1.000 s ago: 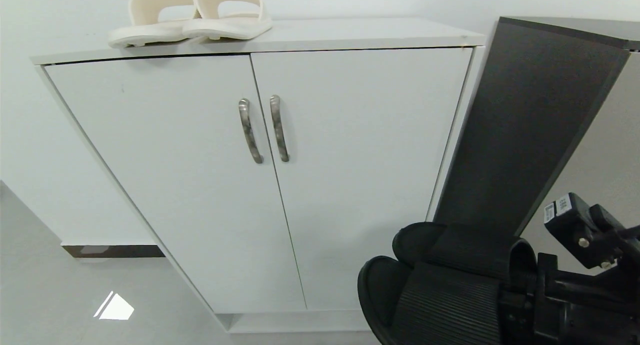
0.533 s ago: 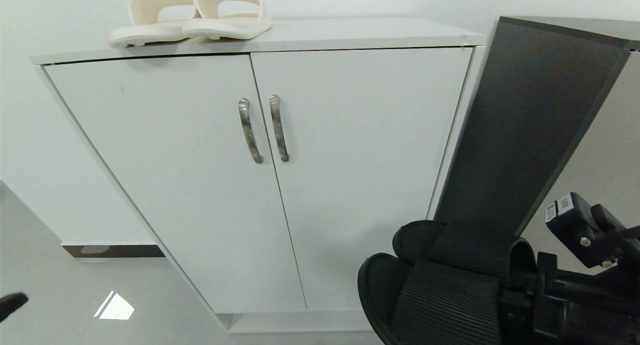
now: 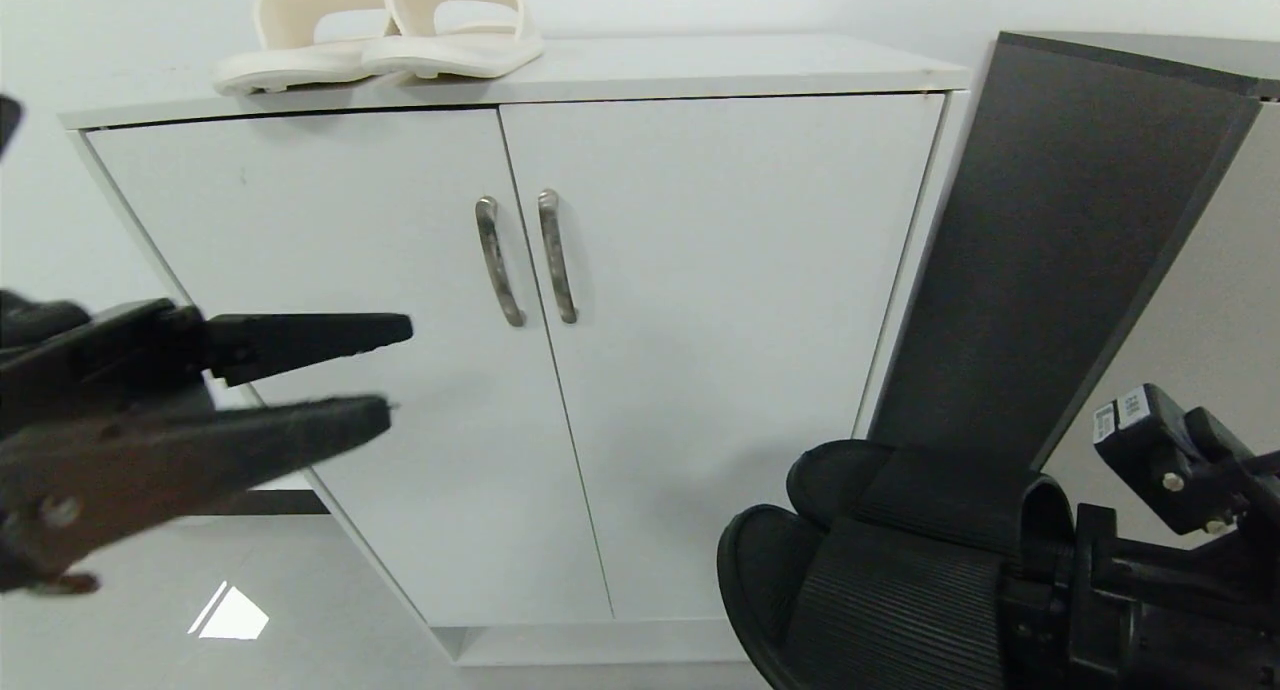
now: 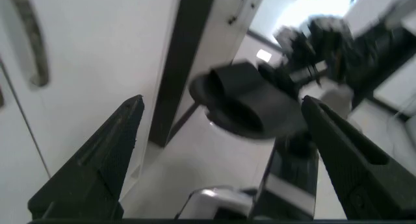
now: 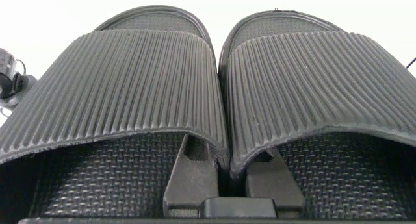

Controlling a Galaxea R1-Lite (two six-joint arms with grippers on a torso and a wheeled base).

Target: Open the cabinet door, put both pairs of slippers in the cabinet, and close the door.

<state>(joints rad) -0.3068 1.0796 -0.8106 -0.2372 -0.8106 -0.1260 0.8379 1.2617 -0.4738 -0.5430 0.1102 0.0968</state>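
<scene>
Near left: left gripper (image 3: 398,370) — jaws spread wide, nothing between them, tips pointing right across the front of the left door (image 3: 300,210). On top of the cabinet (image 3: 750,65), toward its left end, cream slippers (image 3: 385,30) lying side by side. Both doors shut, metal handles (image 3: 497,260) just beside each other at the middle seam. Near right: black slippers (image 3: 880,560) — pinched together at their inner edges by the right gripper (image 5: 229,182), clamped tight on the pair.
</scene>
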